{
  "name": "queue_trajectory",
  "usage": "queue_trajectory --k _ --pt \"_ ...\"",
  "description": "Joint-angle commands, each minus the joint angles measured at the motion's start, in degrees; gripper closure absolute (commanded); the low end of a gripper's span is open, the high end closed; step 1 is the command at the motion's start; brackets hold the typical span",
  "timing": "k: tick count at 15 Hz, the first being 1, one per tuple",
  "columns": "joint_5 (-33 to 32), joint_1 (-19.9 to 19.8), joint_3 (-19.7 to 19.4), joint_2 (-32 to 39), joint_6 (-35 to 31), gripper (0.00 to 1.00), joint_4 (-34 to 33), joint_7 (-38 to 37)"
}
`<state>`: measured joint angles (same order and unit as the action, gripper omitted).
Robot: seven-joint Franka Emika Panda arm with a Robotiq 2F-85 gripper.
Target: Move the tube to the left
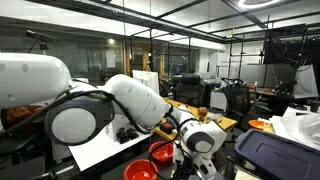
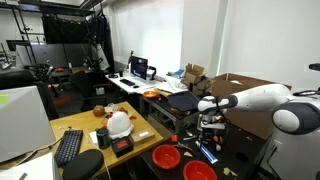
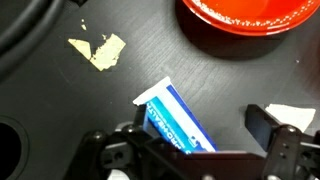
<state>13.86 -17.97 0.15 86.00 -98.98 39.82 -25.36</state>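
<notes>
We see two round red plastic bowls (image 2: 167,157) side by side on the low black tabletop (image 3: 200,70). In the wrist view the rim of one red bowl (image 3: 255,12) fills the top edge. A torn scrap of tan tape (image 3: 97,50) lies on that grained black surface, well apart from the bowl. In an exterior view, a flat black computer keyboard (image 2: 68,146) and a white rounded helmet-like object (image 2: 120,124) sit on a pale wooden desk (image 2: 85,125). An open brown cardboard box (image 2: 192,73) stands farther back.

Bright even indoor light; wrist view soft, with the tube (image 3: 178,122) blurred near the jaws.
</notes>
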Motion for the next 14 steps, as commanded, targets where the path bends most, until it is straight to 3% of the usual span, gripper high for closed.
queue_trajectory --k 1,8,14 --pt "0.3 0.9 -2.0 0.0 -4.4 0.0 0.3 -3.7" --pt "-0.1 3.5 -3.4 0.0 -12.1 0.0 5.1 -9.2" --pt "-1.5 5.5 -5.0 0.2 -14.7 0.0 8.7 -8.8"
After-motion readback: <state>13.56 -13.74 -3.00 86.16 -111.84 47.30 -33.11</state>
